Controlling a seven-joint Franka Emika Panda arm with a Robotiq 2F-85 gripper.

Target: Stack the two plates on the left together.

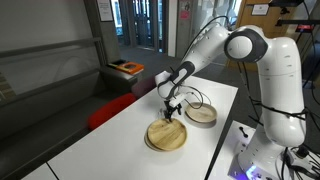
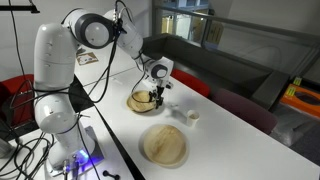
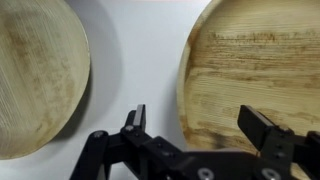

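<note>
Holding our claw [image 3: 195, 114] wide open and empty, we hover between the smaller round tan bamboo plate with a pale raised rim [image 1: 201, 114] and the wider, flatter tan bamboo plate [image 1: 166, 136]; one plate's edge lies between the fingers [image 3: 262, 128], the other just beside. Both rest on the white worktop [image 1: 115, 145], a red seat [image 1: 105, 113] behind.

The white worktop [image 1: 105, 140] carries a wide tan plate [image 1: 167, 135] on the near side and a smaller, darker-walled dish [image 1: 201, 114] farther back to the right, apart from it, with bare white between them. In an exterior view a small white object [image 2: 190, 116] lies near both.
</note>
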